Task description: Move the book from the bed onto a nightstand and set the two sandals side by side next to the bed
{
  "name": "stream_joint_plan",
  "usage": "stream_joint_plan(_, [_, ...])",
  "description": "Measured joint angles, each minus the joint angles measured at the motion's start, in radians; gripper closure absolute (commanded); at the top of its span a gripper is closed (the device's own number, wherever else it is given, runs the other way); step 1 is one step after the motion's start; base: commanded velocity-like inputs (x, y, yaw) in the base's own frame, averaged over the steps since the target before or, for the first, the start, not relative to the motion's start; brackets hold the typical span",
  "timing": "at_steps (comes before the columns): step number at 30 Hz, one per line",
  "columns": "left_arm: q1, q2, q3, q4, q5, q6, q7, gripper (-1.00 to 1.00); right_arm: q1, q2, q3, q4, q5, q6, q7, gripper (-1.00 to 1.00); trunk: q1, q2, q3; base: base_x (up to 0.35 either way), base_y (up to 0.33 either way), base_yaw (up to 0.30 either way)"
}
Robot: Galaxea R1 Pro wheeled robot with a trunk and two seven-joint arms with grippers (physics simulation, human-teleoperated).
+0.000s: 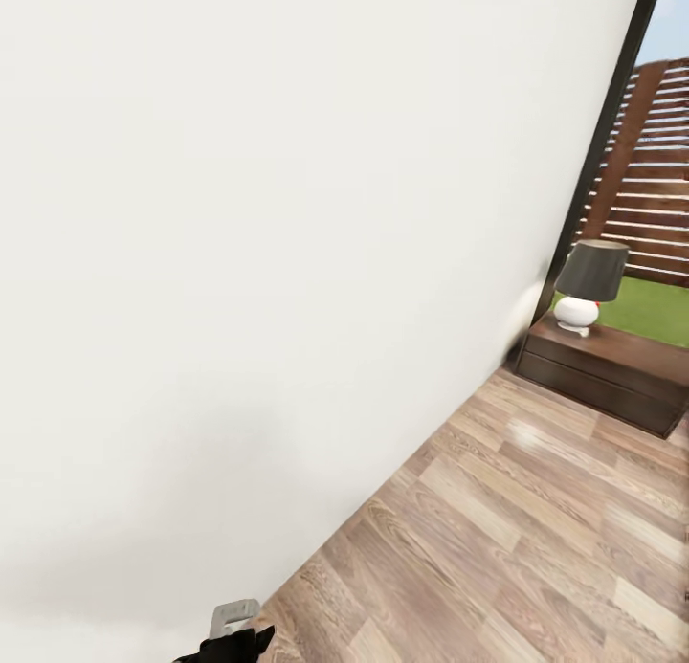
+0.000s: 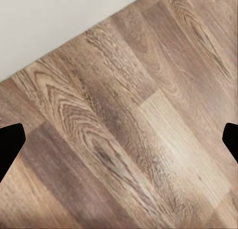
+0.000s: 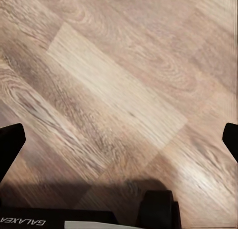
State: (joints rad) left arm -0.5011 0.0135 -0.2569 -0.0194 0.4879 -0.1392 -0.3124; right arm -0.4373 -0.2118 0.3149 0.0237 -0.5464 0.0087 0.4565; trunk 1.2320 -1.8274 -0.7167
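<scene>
Right beside the white wall (image 1: 239, 261) you are driving very close, with the plank floor (image 1: 536, 529) running ahead to a low dark nightstand (image 1: 612, 371) carrying a lamp (image 1: 588, 285) by the glass door. None of the book, bed or sandals is in sight here, so you likely have to turn before you find them. The risk is the left side: part of that arm (image 1: 234, 634) sits almost against the wall, and a swing of the base that way could scrape it. The head view gives you the wall, nightstand and lamp. The left wrist view adds how near the wall's foot (image 2: 44, 26) is to the left fingers (image 2: 10, 144), which stand wide apart and hold nothing. The right wrist view shows bare boards, and the right fingers (image 3: 11, 142) are equally spread and empty
</scene>
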Motion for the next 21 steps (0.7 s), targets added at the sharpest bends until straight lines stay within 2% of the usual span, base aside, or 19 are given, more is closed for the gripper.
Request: stream_joint_plan(21, [0.000,0.000,0.000,0.000,0.000,0.000,0.000,-1.00,0.000,0.000,0.000,0.000,0.000,0.000,0.000,-1.00,0.000,0.000,-0.009,0.000,0.000,-0.272])
